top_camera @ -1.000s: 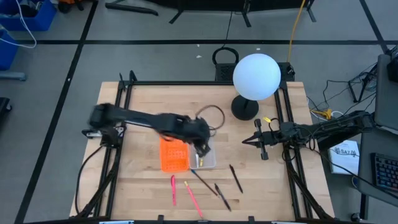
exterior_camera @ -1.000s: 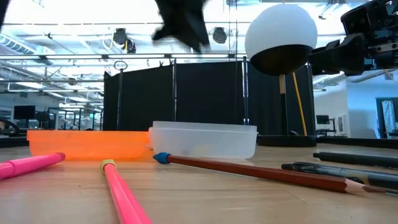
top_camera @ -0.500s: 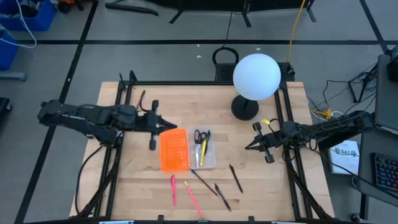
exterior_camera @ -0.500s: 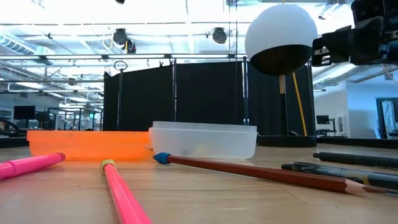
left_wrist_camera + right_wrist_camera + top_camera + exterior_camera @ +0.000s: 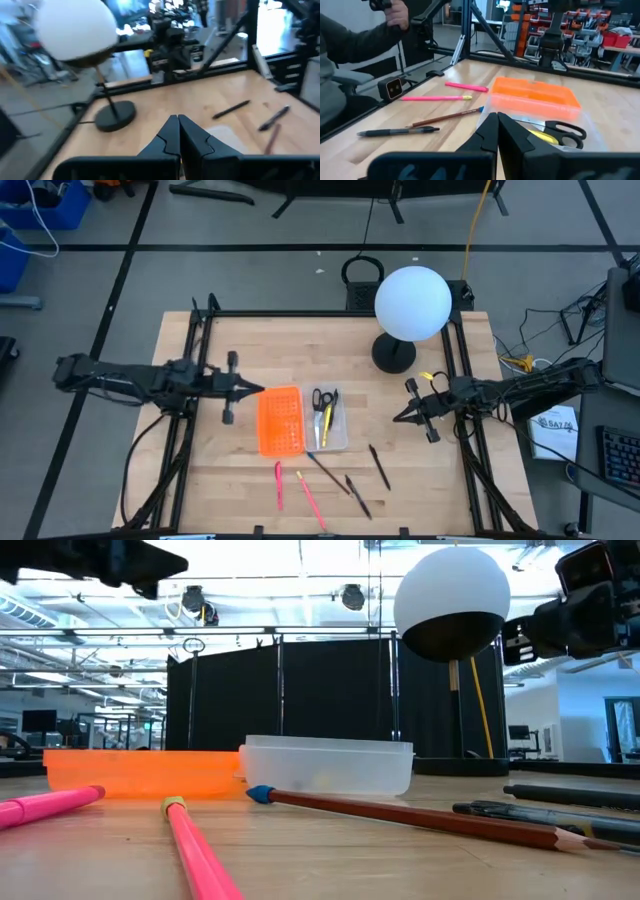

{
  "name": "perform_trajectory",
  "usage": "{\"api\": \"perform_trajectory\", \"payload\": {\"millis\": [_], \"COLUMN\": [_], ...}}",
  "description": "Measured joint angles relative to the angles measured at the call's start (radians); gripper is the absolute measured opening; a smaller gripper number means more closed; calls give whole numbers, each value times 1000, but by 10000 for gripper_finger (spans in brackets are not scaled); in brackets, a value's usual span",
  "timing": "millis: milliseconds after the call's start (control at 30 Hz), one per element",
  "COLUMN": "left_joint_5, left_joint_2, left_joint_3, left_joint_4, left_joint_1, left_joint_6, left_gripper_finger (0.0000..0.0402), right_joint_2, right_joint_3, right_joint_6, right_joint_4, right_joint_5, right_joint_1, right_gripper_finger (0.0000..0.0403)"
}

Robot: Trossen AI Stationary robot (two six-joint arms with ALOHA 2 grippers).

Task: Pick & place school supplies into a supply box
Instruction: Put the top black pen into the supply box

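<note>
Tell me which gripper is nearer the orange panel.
Left. The left gripper hovers just beside the orange panel; the right gripper waits farther off, beyond the clear tray.

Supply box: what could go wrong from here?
1. The clear supply box already holds the scissors and a yellow pen; further drops may land on them and bounce out.
2. The orange panel touches the box's side, so a misjudged release could end there.
3. The brown pencil and the black pens lie close together near the front edge; picking one may knock another.
</note>
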Motion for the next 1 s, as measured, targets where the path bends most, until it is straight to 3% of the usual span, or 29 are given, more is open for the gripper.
{"api": "perform_trajectory", "payload": {"millis": [300, 400, 633, 700, 833, 1000], "left_joint_5": [46, 31, 9, -25, -92, -127], "left_joint_2": [-236, -263, -266, -265, -265, -266], "left_joint_3": [-132, -180, -297, -323, -347, -344], "left_joint_4": [-38, -30, 42, 71, 116, 204], "left_joint_1": [-23, 4, 37, 39, 39, 39], "left_joint_6": [112, 98, -10, -23, 14, 120], "left_gripper_finger": [1, 1, 6, 15, 34, 39], "right_joint_2": [6, 6, 6, 7, 62, 227], "right_joint_3": [0, 0, 0, 16, 161, 490], "right_joint_6": [-3, -2, -6, 64, 128, 190], "right_joint_4": [87, 123, 107, 119, -123, -490], "right_joint_5": [21, 81, 91, 151, 236, 482], "right_joint_1": [0, 0, 0, 3, 66, 213], "right_gripper_finger": [0, 0, 0, 0, 0, 0]}}
